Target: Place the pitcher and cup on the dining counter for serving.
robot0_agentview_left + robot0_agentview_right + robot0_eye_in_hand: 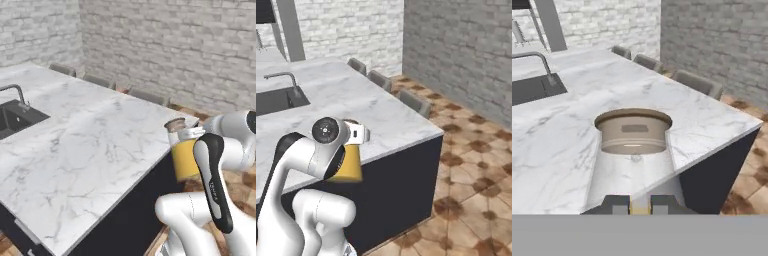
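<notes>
- We have our gripper (pixel 640 204) clamped on the pitcher (pixel 633 150), holding it upright so the orange liquid stays in.
- It hangs off the dining counter (pixel 90 145), by its corner, apparently for setting down.

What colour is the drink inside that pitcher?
Orange-yellow, clearest in the left base view, where the pitcher shows beside the arm.

No legible text, label, brand or number appears on any surface. The arm's (pixel 214 180) dark strip carries small marks too blurred to read.
</notes>
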